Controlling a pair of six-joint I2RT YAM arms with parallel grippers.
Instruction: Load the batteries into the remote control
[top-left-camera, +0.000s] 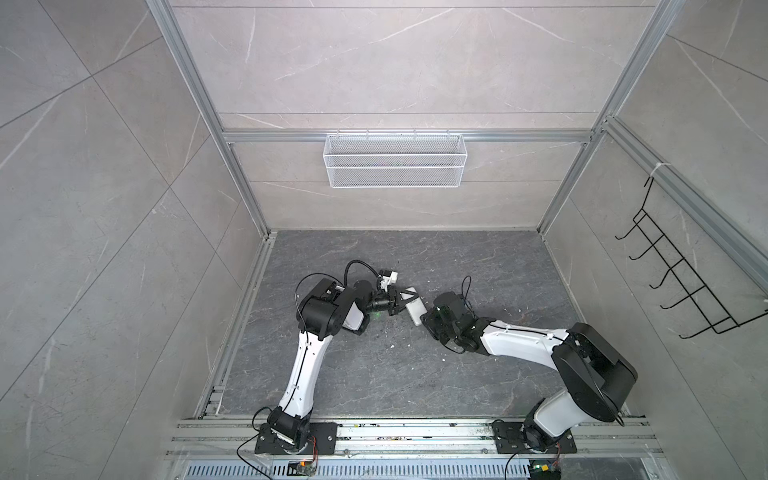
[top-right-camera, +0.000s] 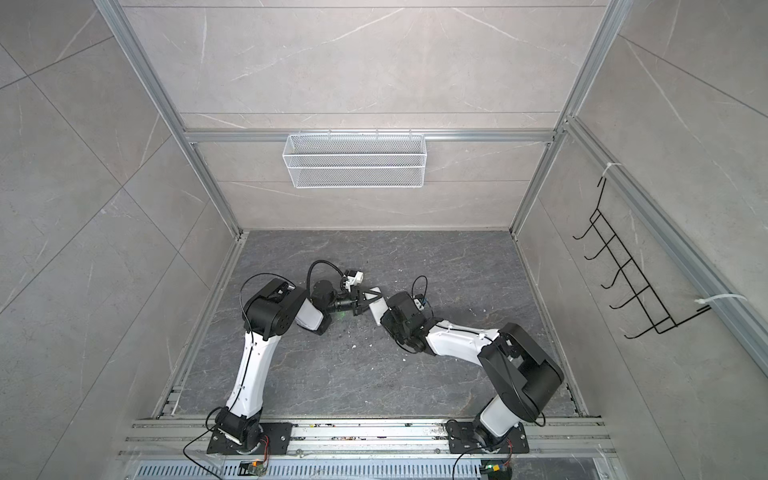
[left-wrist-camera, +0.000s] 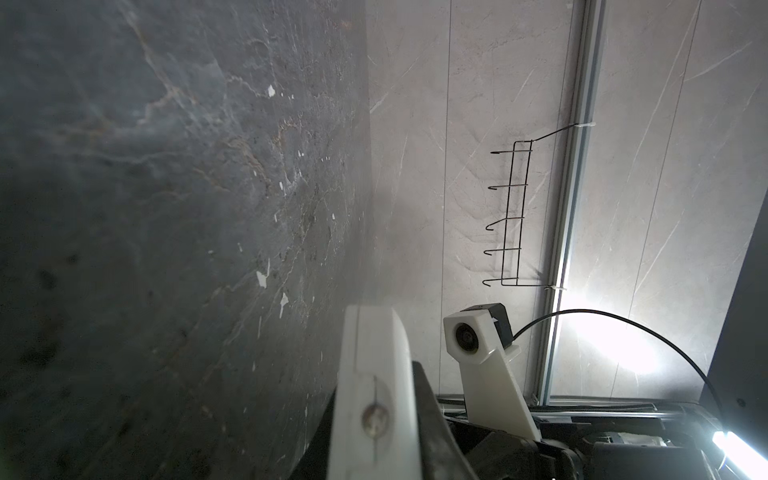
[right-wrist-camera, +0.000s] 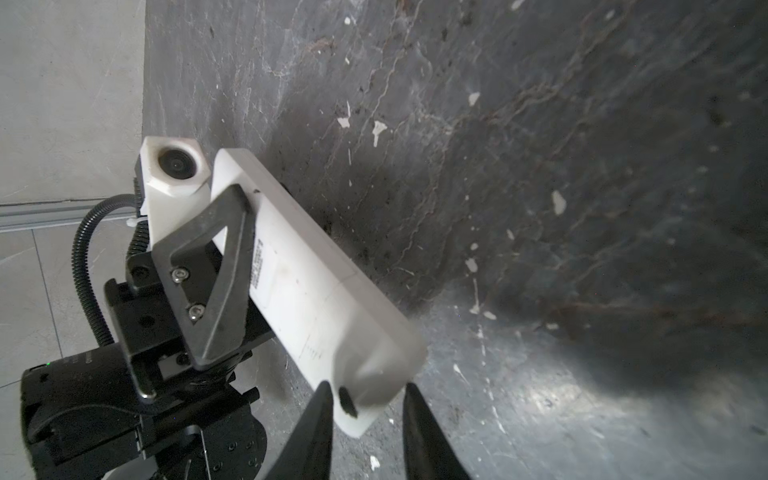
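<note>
The right gripper (right-wrist-camera: 368, 390) stands with fingers spread astride one end of the white remote control (right-wrist-camera: 316, 291), which the left gripper (top-left-camera: 406, 299) pinches above the dark tabletop (top-left-camera: 436, 374)

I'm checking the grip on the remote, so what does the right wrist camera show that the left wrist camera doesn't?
Only right wrist: the white back of the remote control with printed text, and the right gripper straddling its end. Only left wrist: the black hook rack. Both: the remote clamped by the left gripper, and the speckled dark tabletop.
</note>
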